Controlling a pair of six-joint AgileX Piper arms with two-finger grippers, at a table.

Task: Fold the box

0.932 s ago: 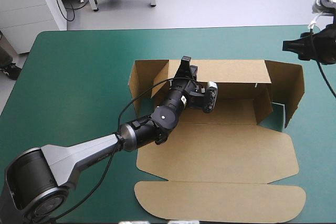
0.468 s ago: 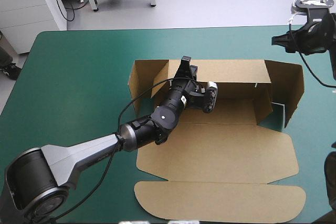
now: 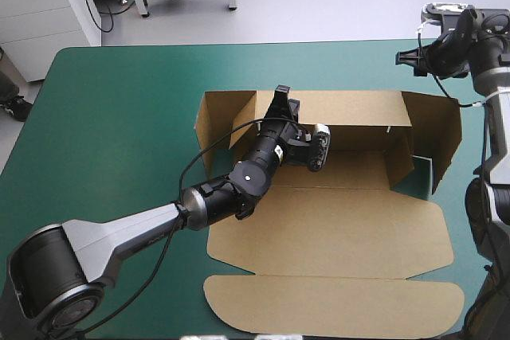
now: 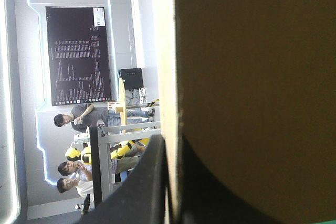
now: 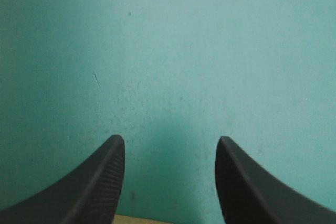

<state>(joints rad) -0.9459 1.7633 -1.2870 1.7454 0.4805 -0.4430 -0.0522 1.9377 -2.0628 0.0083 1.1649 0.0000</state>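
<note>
Pinching the raised back wall of the box (image 3: 335,232) near its left end, our left gripper (image 3: 280,95) is clamped on the board. The box lies mid-table on the teal-green cover (image 3: 119,117), lid flat toward the near edge. Our right gripper (image 3: 404,57) hovers half open over the cover, just beyond the box's far right corner.
</note>
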